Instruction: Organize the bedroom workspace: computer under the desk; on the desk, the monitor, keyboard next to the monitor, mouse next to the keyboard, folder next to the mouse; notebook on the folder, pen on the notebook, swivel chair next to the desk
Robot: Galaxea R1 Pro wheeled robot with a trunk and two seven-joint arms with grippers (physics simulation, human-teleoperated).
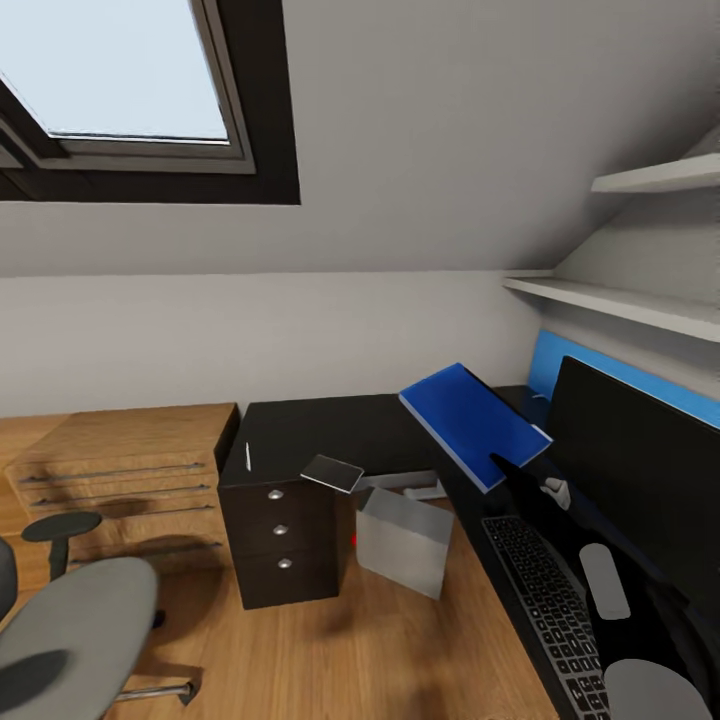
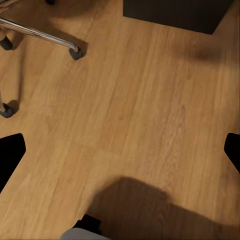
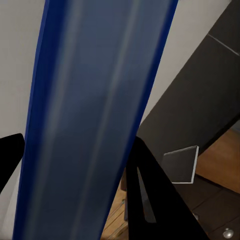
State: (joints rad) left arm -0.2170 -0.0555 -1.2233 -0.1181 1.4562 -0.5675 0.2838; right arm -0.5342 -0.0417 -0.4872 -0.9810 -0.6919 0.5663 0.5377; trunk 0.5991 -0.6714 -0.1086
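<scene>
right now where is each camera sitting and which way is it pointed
Head view: on the robot's head, looking forward and down at the black desk; the right arm shows, its right claw lifting the blue folder beside the monitor.
Left wrist view: near the left claw, facing the wood floor and chair base; both fingertips show at the edges.
Right wrist view: near the right claw, looking along the folder.
Shared: the folder and the grey notebook appear in the head and right wrist views.

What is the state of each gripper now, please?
Left gripper: open, holding nothing, above the wooden floor.
Right gripper: shut on the blue folder, held lifted over the desk.
</scene>
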